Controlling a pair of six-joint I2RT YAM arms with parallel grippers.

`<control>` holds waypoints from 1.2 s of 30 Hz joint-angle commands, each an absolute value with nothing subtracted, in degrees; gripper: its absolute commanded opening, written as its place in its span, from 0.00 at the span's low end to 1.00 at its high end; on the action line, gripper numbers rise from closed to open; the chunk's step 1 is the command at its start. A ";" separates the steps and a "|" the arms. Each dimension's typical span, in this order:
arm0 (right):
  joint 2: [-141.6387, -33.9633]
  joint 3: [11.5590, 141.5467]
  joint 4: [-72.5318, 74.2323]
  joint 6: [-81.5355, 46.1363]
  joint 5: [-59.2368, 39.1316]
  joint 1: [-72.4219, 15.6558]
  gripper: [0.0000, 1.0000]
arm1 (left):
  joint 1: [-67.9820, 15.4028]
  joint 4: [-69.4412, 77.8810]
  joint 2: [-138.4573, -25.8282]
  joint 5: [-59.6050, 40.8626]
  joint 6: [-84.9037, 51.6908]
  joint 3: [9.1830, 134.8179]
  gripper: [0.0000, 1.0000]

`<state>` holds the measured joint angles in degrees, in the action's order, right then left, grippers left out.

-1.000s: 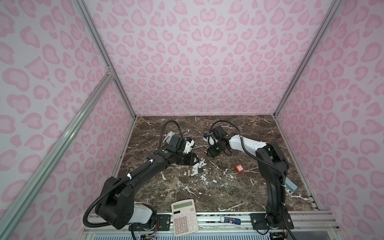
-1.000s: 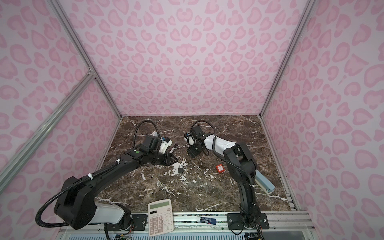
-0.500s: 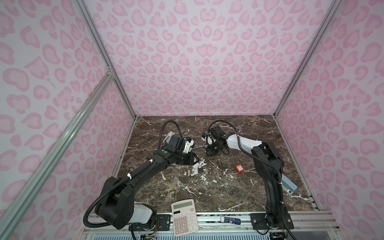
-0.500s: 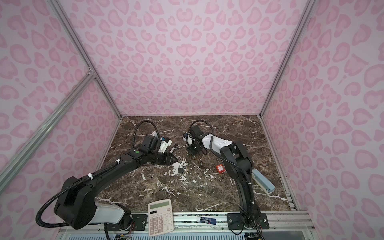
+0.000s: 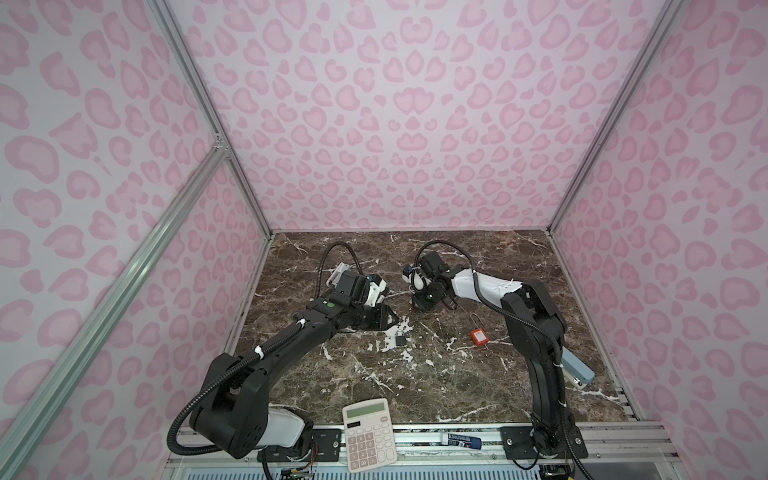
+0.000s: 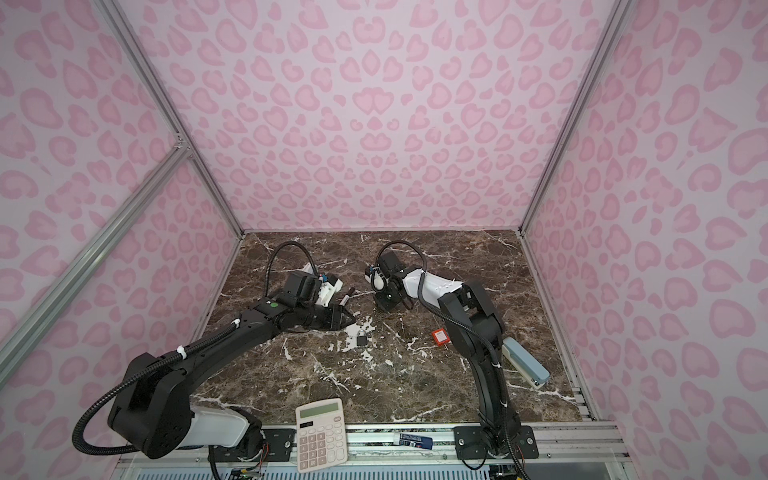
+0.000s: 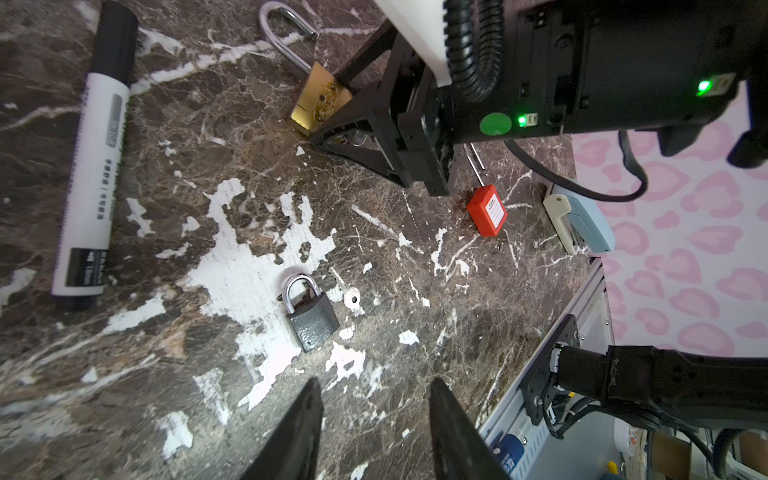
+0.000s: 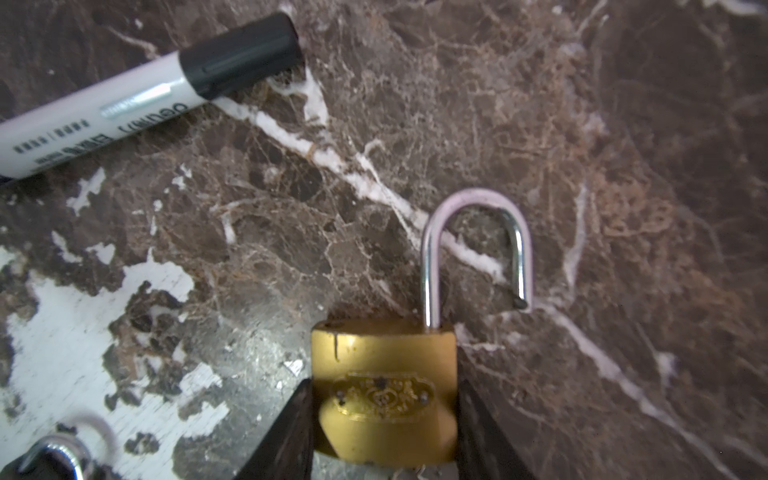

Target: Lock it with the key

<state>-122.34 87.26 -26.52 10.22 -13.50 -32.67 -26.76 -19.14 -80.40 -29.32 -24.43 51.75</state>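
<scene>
Right wrist view, closest: right gripper (image 8: 384, 386) pinching the brass padlock (image 8: 382, 361) by both flanks of its body, embossed crest on the face, no readable letters. Shackle (image 8: 478, 195) swung open, free end clear of the body. Beyond, a white marker (image 8: 104, 112) with black cap, flat on the desk (image 8: 582, 166), brand print upside down, seemingly "deli".

Left wrist view: left gripper (image 7: 374, 382) spread, nothing between its fingers, poised over bare marble. Just past it, a grey padlock (image 7: 311, 322), shackle closed, with a small silver key (image 7: 351, 296) lying just beside it, well apart from the brass padlock. Farther on, a red padlock (image 7: 486, 210) with a white label, print too small to read.

Top views: calculator (image 5: 369, 432) straddling the front edge of the desk. Open marble between the arms and the front rail, more along the back wall.
</scene>
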 commanded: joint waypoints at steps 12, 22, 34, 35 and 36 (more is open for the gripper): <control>-114.99 80.55 -22.74 8.74 -19.57 -32.23 0.40 | -24.37 -9.72 -81.76 -34.92 -33.13 50.50 0.45; -110.12 77.46 -20.44 5.64 -23.94 -31.11 0.37 | -24.22 -1.45 -89.94 -40.14 -38.36 53.37 0.46; -104.06 75.06 -19.23 3.09 -26.79 -30.98 0.35 | -23.74 5.56 -98.36 -42.42 -43.13 60.04 0.48; -103.76 74.97 -19.25 2.95 -26.98 -31.03 0.35 | -23.73 5.93 -98.96 -42.70 -43.29 60.34 0.48; -103.34 74.97 -19.27 2.77 -27.11 -31.04 0.35 | -23.76 6.20 -99.61 -43.04 -43.50 60.75 0.48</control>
<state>-104.01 75.24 -21.23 3.70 -25.36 -31.00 -23.75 3.38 -98.41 -41.23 -42.30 59.48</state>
